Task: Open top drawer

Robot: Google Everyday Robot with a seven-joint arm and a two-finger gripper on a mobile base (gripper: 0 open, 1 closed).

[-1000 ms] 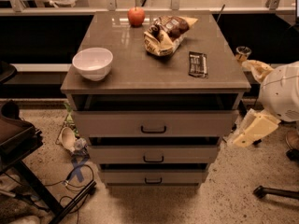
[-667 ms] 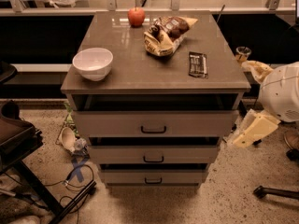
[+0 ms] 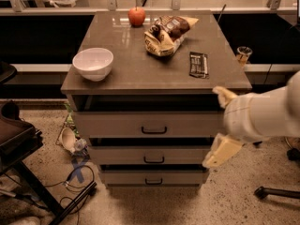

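The top drawer (image 3: 140,124) is the uppermost and tallest of three grey-beige fronts in the cabinet, with a small dark wire pull (image 3: 154,131) at its centre. A dark gap shows between its front and the countertop. My gripper (image 3: 221,123) hangs at the right end of that drawer front, on a white arm coming in from the right. Its two cream fingers (image 3: 224,96) stand apart, one above the other, open and holding nothing. The pull is well to the left of the gripper.
On the countertop (image 3: 140,74) sit a white bowl (image 3: 93,63), a red apple (image 3: 137,16), a snack bag (image 3: 167,32) and a dark bar (image 3: 198,63). Two shorter drawers (image 3: 150,156) lie below. A dark chair (image 3: 18,139) and cables (image 3: 77,172) are on the left floor.
My arm and gripper have moved left and down, from beside the cabinet's right corner to the right end of the top drawer front. The drawers have not moved.
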